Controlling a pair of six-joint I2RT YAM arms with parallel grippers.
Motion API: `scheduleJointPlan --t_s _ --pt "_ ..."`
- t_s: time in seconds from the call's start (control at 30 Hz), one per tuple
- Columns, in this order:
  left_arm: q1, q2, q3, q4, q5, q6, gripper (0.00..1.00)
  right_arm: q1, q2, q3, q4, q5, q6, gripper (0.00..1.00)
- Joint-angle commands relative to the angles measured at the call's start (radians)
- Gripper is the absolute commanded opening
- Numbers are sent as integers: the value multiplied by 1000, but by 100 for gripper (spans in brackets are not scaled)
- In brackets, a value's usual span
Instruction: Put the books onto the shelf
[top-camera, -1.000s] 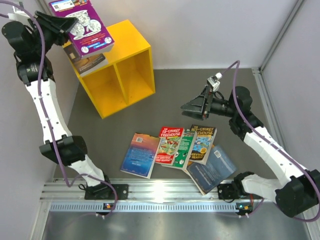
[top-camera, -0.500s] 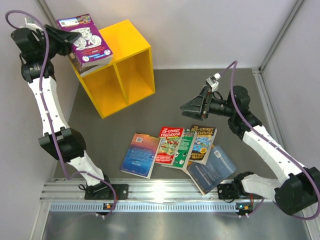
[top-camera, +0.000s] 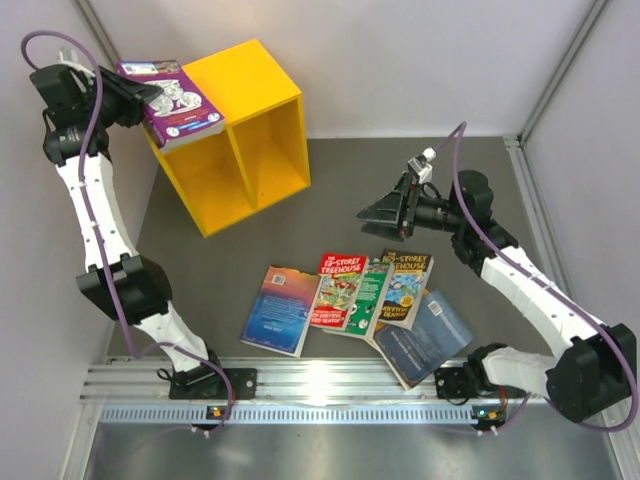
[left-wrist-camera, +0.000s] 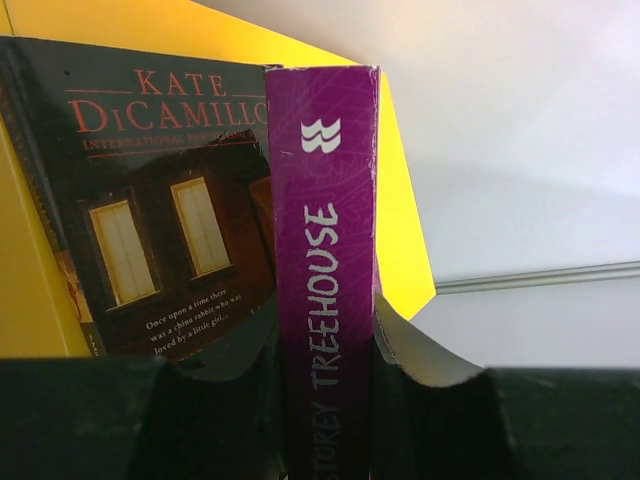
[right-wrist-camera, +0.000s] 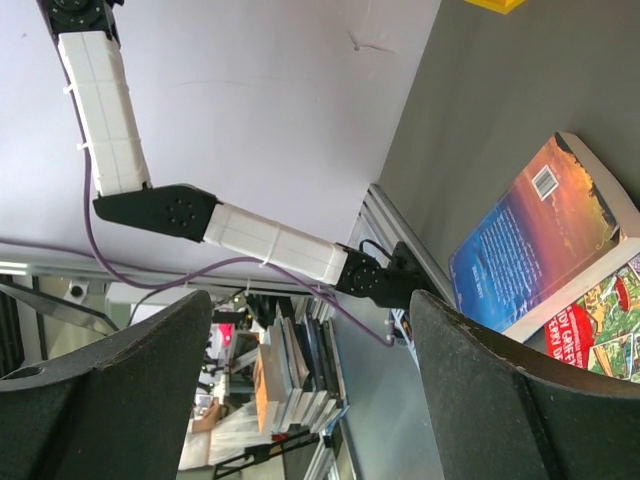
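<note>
The left gripper (top-camera: 138, 92), closed on the spine of the purple book (top-camera: 182, 100), has lowered it since the earlier frames. It was high and tilted above the yellow shelf (top-camera: 255, 85), and now it is almost flat on the shelf's top, over the dark book (left-wrist-camera: 150, 220) lying there. I judge this book is nearly placed and only the release is missing. The right gripper (top-camera: 378, 212) stays wide and empty above the other books (top-camera: 340, 292) on the table (top-camera: 400, 165), which have not moved.

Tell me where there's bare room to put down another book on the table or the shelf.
Both compartments of the yellow shelf look empty, and its top is bare right of the purple book in the left end effector. The grey table is bare between shelf and the fanned books. Crowded: those overlapping books near the rail.
</note>
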Motion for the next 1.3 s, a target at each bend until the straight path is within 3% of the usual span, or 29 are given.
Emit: scheduleJointPlan --t_s 0.0,0.2,0.37,0.67,0.77,1.0,1.13,1.2,1.27 --pt "21 -14 2 75 -29 -7 0 8 0 10 26 3 -19 80" --pt "47 1 -4 186 -6 -116 0 8 0 -4 24 4 -14 80" --pt "50 30 16 183 5 -122 0 8 3 -2 24 4 -16 80" --pt "51 66 18 90 63 -12 0 8 20 -7 24 7 -16 80" --pt "51 75 45 44 59 31 7 8 32 -7 24 7 -13 80" --pt "53 121 192 -113 -32 140 54 9 44 -2 24 4 -11 80" --pt "53 119 217 -145 -97 178 93 11 49 1 24 3 -11 80" --pt "53 118 217 -151 -121 186 99 12 50 -1 24 1 -11 80" --pt "53 118 222 -159 -136 195 99 12 52 -2 24 0 -11 80"
